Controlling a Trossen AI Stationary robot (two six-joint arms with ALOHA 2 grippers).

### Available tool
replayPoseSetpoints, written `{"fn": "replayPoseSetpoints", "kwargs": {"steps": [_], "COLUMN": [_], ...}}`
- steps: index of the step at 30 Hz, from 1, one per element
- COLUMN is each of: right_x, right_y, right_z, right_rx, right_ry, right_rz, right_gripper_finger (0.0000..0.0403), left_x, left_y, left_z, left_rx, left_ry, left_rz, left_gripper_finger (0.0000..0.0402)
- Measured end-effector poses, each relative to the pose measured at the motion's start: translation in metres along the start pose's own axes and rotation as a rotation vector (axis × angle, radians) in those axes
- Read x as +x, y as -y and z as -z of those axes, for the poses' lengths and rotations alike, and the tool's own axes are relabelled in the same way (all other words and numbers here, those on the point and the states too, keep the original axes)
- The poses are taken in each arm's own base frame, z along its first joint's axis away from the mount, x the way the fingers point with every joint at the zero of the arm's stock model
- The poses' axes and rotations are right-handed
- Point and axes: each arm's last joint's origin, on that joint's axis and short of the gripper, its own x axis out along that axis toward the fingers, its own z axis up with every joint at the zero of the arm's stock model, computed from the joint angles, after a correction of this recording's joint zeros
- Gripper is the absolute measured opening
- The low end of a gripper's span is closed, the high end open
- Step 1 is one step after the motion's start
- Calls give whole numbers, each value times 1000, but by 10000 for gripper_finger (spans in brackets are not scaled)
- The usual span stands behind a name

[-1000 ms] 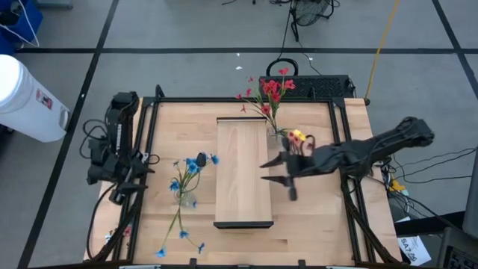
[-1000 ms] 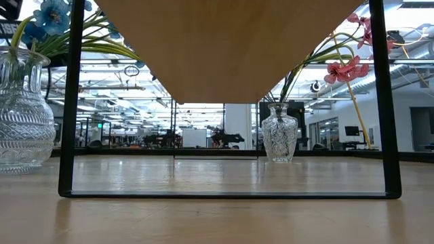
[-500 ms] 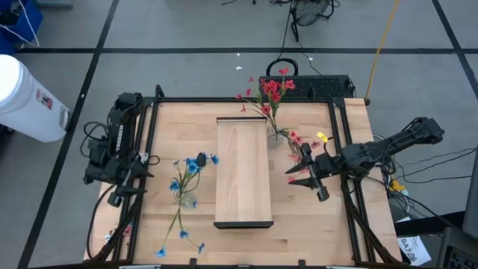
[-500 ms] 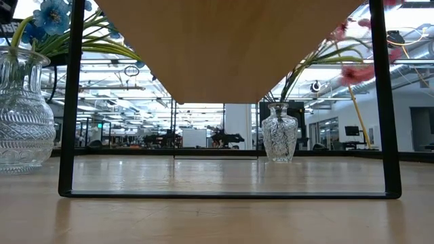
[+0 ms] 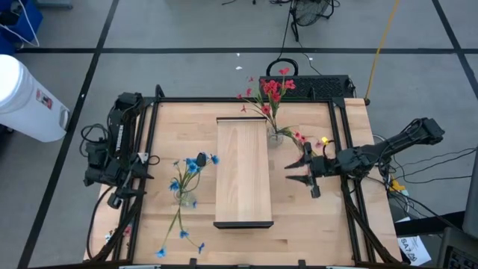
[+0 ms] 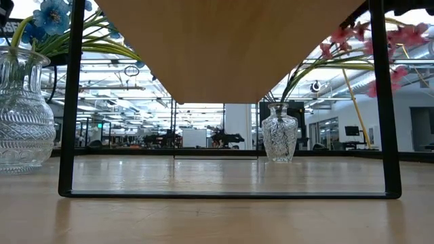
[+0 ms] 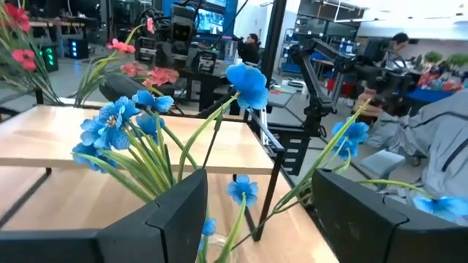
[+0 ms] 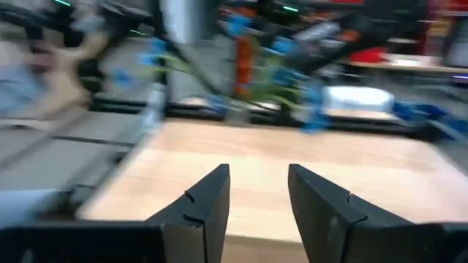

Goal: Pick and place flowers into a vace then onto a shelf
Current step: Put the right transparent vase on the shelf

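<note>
Flowers first: red-pink flowers (image 5: pixel 270 90) up in a small glass vase (image 5: pixel 277 137), upper middle of the overhead frame, just right of the shelf's far end. Shelf (image 5: pixel 243 172) itself dead centre on the table (image 5: pixel 314 224), long way running top to bottom, nothing on it. Blue flowers (image 5: pixel 196 162) in a second vase (image 5: pixel 185 197), left of centre, just off the shelf's left edge. One blue spray (image 5: pixel 178 224) arching out above the wood toward the lower left, stem standing in that second vase.

Right gripper (image 5: pixel 293 172) right of centre in the overhead frame, near the red vase and slightly below it, pointing left at the shelf. Fingers (image 8: pixel 201 212) a narrow gap apart, nothing between them, not touching vase or blossoms.

Left gripper (image 5: pixel 127 188) parked at the left edge of the frame, aimed at the blue bunch, well apart from it. Fingers (image 7: pixel 175 212) spread wide, holding nothing.

From table height: underside of the shelf filling the top middle, cut-glass vase (image 6: pixel 279 139) right of centre with red blossoms (image 6: pixel 352 37) arching to the upper right, blue-flower vase (image 6: pixel 24 122) at far left.
</note>
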Motion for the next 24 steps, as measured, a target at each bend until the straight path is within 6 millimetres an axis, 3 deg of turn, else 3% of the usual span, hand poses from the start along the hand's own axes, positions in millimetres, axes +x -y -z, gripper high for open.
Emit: {"fn": "replayPoseSetpoints", "kwargs": {"steps": [4,7,14,19,24], "right_x": [-2,-3,-9,-14,-23], "right_y": [-10,-14,-22,-28,-36], "right_z": [-4,5,33,53,87], "right_rx": [100,195,421,528,564], "right_ry": [22,-97,-417,-491,-487], "right_rz": [-270,-367,-369,-365,-312], "right_gripper_finger": [130,130,130,130,130], "left_x": [0,0,0,0,0], "left_y": [0,1,4,5,5], "left_z": [0,1,5,6,6], "left_rx": [-2,28,112,129,132], "left_ry": [-1,-1,-1,-2,-1], "left_rz": [-1,-2,-2,-2,-2], "left_gripper_finger": [250,250,250,250,250]}}
